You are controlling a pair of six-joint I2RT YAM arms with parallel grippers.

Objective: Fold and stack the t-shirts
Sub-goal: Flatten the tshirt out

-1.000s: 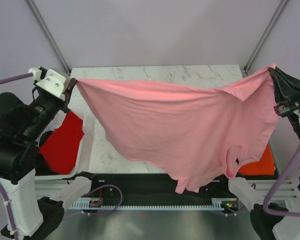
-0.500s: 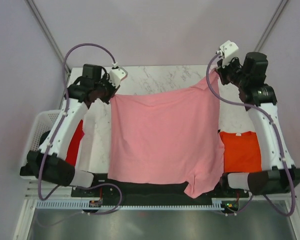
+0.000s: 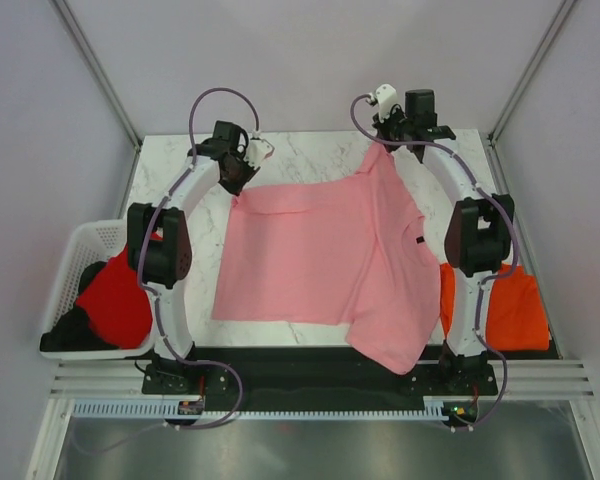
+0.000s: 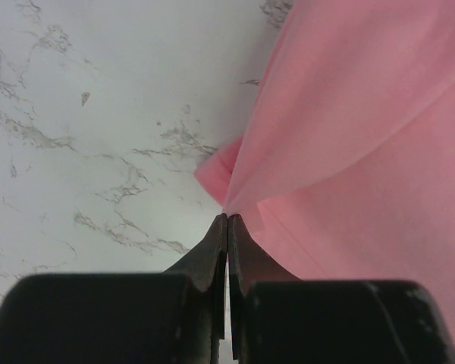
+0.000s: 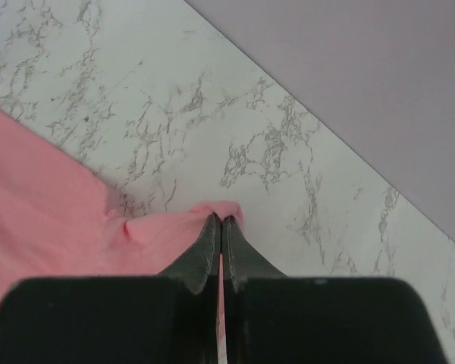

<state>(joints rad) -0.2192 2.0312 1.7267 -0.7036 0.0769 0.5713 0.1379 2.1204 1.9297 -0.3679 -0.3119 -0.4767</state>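
Pinching t-shirt (image 3: 310, 260): left claw (image 4: 227, 220), right claw (image 5: 221, 220).

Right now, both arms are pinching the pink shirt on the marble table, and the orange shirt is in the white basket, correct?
Not quite: the white basket holds the red shirt; the orange shirt lies at the right of the marble table, as the top external view shows. The left fingers and right fingers do pinch the pink shirt.

A white lattice basket (image 3: 88, 238) sits just beside the left edge of the grey-veined white marble counter (image 3: 300, 158), with pale lilac walls (image 3: 300, 60) behind.
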